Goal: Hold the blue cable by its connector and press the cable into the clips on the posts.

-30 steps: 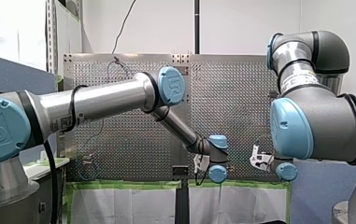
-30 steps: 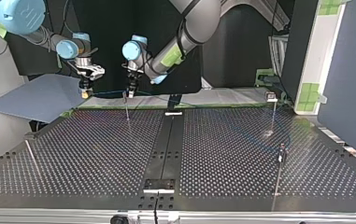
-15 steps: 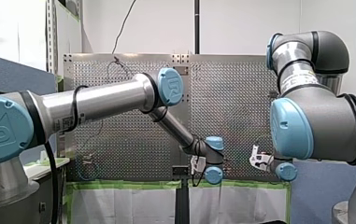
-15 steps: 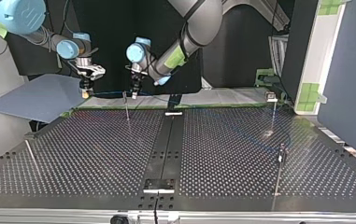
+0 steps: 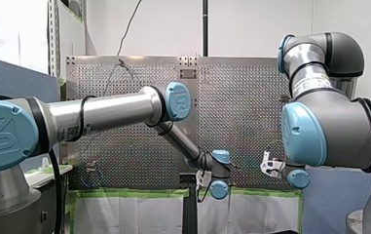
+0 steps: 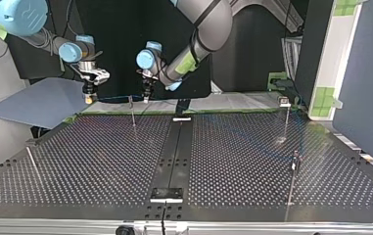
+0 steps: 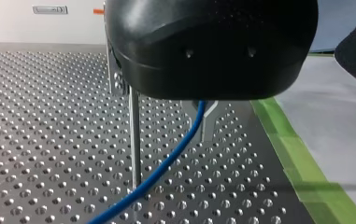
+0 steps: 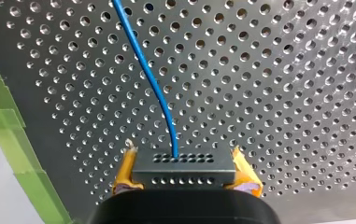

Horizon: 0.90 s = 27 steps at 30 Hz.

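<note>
The blue cable (image 8: 153, 88) leaves a dark connector (image 8: 183, 169), and my right gripper (image 8: 185, 179) is shut on that connector with its yellow pads (image 8: 128, 170). In the top view my right gripper (image 6: 89, 94) hangs at the far left edge of the table. From it the cable (image 6: 115, 99) runs level to my left gripper (image 6: 146, 96), just right of a thin post (image 6: 132, 111). Seen from the left wrist, the cable (image 7: 166, 163) comes out from under the black gripper body between the metal fingers (image 7: 209, 122), beside the post (image 7: 134, 135).
More thin posts stand on the perforated table (image 6: 101, 161): one at the far right (image 6: 286, 117), another nearer (image 6: 295, 161). Green tape (image 7: 302, 158) marks the table's edge. A grey board (image 6: 37, 103) lies beyond the top view's left corner.
My left gripper has slid along the cable to the top view's right, away from the post. In the front view its wrist has dropped and moved left. My right gripper has stayed put.
</note>
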{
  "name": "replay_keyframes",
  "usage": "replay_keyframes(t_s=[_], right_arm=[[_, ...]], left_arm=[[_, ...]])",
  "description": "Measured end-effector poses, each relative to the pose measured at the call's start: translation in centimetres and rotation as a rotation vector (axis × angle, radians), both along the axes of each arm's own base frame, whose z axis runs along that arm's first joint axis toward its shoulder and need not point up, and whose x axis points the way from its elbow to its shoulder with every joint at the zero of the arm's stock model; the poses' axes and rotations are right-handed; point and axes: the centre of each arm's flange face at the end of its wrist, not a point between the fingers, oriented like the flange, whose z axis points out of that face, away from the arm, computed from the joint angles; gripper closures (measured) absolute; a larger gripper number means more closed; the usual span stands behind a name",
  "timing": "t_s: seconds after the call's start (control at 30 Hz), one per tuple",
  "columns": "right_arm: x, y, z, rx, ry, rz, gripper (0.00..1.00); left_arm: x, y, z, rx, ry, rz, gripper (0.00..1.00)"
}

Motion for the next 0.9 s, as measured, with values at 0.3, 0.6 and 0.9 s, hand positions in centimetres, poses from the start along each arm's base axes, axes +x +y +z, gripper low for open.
replay_keyframes(t_s=[0.3,0.6,0.9], right_arm=[[0.1,-1.4,0.7,-0.015,-0.002,0.002,1.0],[0.2,-3.1,1.5,-0.025,-0.003,0.002,1.0],[0.3,-4.4,2.1,-0.044,-0.009,0.006,1.0]], left_arm=[[1.5,-0.1,1.1,-0.014,-0.012,-0.002,1.0],[3.7,-0.5,3.4,-0.033,-0.032,0.014,1.0],[6.0,1.1,3.9,-0.034,-0.035,0.045,1.0]])
